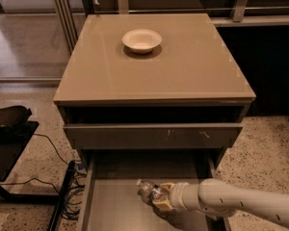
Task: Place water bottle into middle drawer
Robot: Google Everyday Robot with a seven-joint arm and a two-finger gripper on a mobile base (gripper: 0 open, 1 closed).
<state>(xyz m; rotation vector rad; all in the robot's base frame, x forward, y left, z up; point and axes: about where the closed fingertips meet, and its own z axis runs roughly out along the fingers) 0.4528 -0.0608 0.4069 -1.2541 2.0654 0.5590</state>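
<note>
Being held lowest at the front of the cabinet point(192, 76), the water bottle point(146, 190) is being gripped by the gripper point(162, 202), its tan fingers point(160, 207) being pressed together on the bottle's body. The pale arm point(231, 203) is being brought in from the cabinet's front right corner, probably so that the cabinet's side is being cleared. The bottle is being carried on its side, its neck end being pointed toward the cabinet's left; this is being judged a way of passing it under the drawer above. It is being held inside the pulled-out middle drawer point(111, 208), right of that drawer's centre; whether the grey floor is being touched cannot be told. The placing is being judged nearly done, with only the lowering and the release being awaited, and a roll of the round bottle is being regarded as the chief risk. Just above, in the cabinet's front face, the scuffed drawer front point(135, 136) is being left almost shut, so the drawer below is being left open from above. Farthest back, on the cabinet's top, a white bowl point(141, 39) is being left alone, well apart from the work.
</note>
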